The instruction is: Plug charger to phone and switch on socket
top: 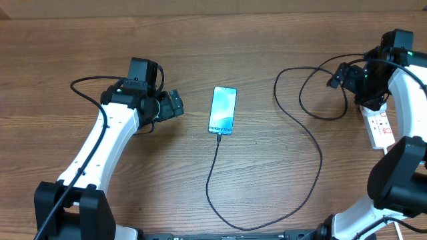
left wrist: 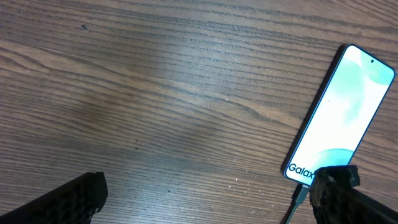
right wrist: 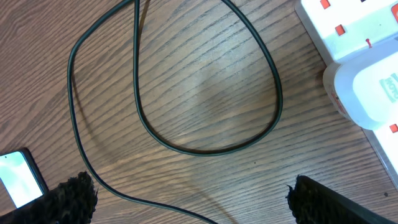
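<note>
The phone (top: 223, 110) lies face up at the table's middle, its screen lit and showing "Galaxy". The charger cable (top: 212, 175) has its black connector tip in the phone's near end, then loops along the front and up to the right. The phone also shows in the left wrist view (left wrist: 345, 112), with the connector (left wrist: 300, 194) at its edge, and in the right wrist view (right wrist: 18, 177). The socket (top: 380, 125) is a white power strip with red switches at the far right; it shows in the right wrist view (right wrist: 354, 37). My left gripper (top: 175, 104) is open and empty, left of the phone. My right gripper (top: 339, 75) is open and empty above the cable loops (right wrist: 205, 81), left of the socket.
A white adapter block (right wrist: 373, 93) sits plugged in the socket. My right arm's body (top: 400, 167) stands at the right edge, my left arm (top: 100, 153) at the left.
</note>
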`<state>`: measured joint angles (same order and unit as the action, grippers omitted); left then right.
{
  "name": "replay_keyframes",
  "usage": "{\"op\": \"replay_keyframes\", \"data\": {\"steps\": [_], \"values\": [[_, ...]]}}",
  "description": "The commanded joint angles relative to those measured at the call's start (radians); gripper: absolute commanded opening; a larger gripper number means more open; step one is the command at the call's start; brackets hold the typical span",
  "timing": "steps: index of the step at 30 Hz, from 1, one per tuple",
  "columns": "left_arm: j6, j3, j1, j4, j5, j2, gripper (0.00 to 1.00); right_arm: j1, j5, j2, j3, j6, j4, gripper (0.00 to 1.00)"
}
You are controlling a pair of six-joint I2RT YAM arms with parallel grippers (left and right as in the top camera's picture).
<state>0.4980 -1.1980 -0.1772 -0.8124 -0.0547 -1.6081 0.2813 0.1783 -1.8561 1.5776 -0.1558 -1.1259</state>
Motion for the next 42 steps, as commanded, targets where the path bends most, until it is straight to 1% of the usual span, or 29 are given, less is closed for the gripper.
{"op": "replay_keyframes", "data": {"steps": [1, 16, 21, 42], "values": [[-0.004, -0.003, -0.006, 0.001, 0.014, 0.018, 1.0, -0.002, -0.005, 0.012, -0.005, 0.007, 0.003, 1.0], [-0.005, -0.003, -0.006, 0.001, 0.014, 0.013, 1.0, -0.002, -0.005, 0.012, -0.005, 0.007, 0.003, 1.0], [-0.005, -0.003, -0.008, 0.001, 0.014, 0.047, 1.0, -0.002, -0.005, 0.012, -0.005, 0.007, 0.003, 1.0], [-0.005, 0.003, -0.006, 0.0, 0.014, 0.504, 0.99, -0.002, -0.005, 0.012, -0.005, 0.007, 0.003, 1.0]]}}
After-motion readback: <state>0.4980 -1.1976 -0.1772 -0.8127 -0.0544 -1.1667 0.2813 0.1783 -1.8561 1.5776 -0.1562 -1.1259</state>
